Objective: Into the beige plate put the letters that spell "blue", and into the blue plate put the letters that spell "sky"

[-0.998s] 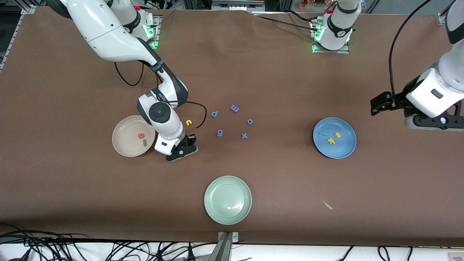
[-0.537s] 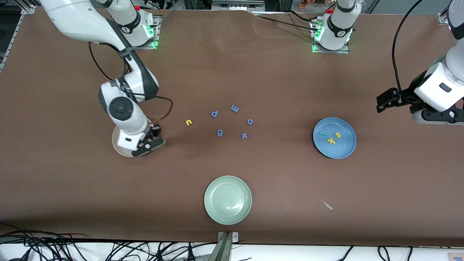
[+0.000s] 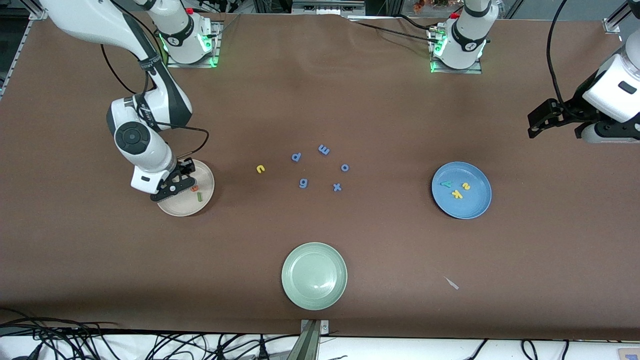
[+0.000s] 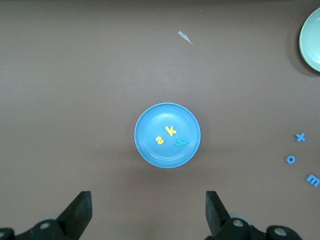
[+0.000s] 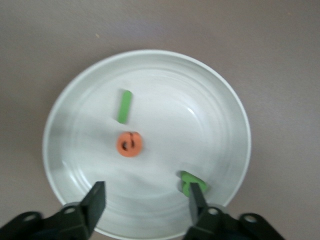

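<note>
Right hand [image 3: 172, 187] is over the beige plate [image 3: 204, 176], at the plate's edge toward the right arm's end of the tabletop [image 3: 320, 100]. The wrist is pitched down and the arm is folded back toward its base. Fingers [image 5: 95, 200] are apart with nothing between them. The green b [image 5: 192, 183] lies in the plate right by one fingertip in the right wrist view; I can't tell if it touches.

Left hand [image 3: 542, 119] hangs over bare tabletop at the left arm's end, well apart from the blue plate [image 3: 480, 172]. Its fingers [image 4: 80, 212] are spread wide and empty, and the arm is waiting.

Counts:
- Plates: 3. Beige, blue, and a pale green plate [image 3: 314, 250] nearest the front camera, with no letters in it.
- In beige: 3 letters. Orange e [image 3: 195, 188], green l [image 3: 199, 197], green b.
- In blue: 3 letters. Yellow s [image 3: 466, 186], yellow k [image 3: 456, 194], teal y [image 3: 446, 184], close together.
- Loose on tabletop: yellow u [image 3: 260, 169], between the beige plate and the purple cluster, near neither plate.
- Blue-purple letters: 5. p [image 3: 296, 157], m [image 3: 324, 149], o [image 3: 345, 167], g [image 3: 303, 183], x [image 3: 337, 187], mid-tabletop.
- One small pale scrap [image 3: 451, 283], nearer the front camera than the blue plate.
</note>
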### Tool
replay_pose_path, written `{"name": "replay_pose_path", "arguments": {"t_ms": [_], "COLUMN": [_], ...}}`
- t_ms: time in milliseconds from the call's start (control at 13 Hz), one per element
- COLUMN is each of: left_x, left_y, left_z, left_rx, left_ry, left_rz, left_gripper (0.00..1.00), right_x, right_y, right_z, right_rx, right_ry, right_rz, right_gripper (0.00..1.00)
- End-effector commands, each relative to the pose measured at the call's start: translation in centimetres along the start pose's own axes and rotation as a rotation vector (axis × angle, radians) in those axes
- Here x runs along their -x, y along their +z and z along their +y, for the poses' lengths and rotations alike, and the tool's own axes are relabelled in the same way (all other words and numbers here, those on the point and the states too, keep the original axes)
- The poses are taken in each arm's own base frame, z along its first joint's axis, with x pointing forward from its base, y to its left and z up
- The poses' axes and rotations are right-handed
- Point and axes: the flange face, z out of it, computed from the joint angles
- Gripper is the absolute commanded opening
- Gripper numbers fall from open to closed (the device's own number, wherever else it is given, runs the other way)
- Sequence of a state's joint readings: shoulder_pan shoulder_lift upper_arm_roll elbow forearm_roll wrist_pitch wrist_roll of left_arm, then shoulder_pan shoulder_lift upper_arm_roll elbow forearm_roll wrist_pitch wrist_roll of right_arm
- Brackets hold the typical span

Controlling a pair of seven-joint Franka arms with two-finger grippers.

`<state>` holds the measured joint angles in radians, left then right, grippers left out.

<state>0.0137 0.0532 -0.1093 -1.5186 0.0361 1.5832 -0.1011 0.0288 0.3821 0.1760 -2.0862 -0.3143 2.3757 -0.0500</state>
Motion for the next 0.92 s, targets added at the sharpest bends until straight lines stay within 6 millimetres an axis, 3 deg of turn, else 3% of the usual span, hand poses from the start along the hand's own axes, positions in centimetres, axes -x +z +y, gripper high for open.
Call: {"name": "replay_pose_path", "arguments": {"t_ms": [0, 461, 614, 844], "left_x": [0.3, 0.7, 1.1, 1.1], "left_y": [0.1, -0.2, 0.0, -0.2], "left_z": [-0.2, -0.3, -0.3, -0.5], "left_rx": [0.012, 0.010, 0.007, 0.007], "left_ry": [0.016, 0.016, 0.012, 0.010], "left_rz": [-0.008, -0.031, -0.062, -0.060], "left_gripper": [1.00, 1.00, 1.00, 1.00], "right_x": [-0.9, -5.0, -5.2, -5.0], "right_y": [-1.5, -1.8, -0.8, 0.2], "right_z": [-5.1, -18.3, -20.5, -21.1], "right_rx": [-0.025, -0.081, -0.092, -0.108], "right_ry": [0.097, 0.324, 0.351, 0.330], "right_rz": [0.028, 0.049, 0.039, 0.056], "right_gripper": [0.86, 0.86, 0.86, 0.86]}}
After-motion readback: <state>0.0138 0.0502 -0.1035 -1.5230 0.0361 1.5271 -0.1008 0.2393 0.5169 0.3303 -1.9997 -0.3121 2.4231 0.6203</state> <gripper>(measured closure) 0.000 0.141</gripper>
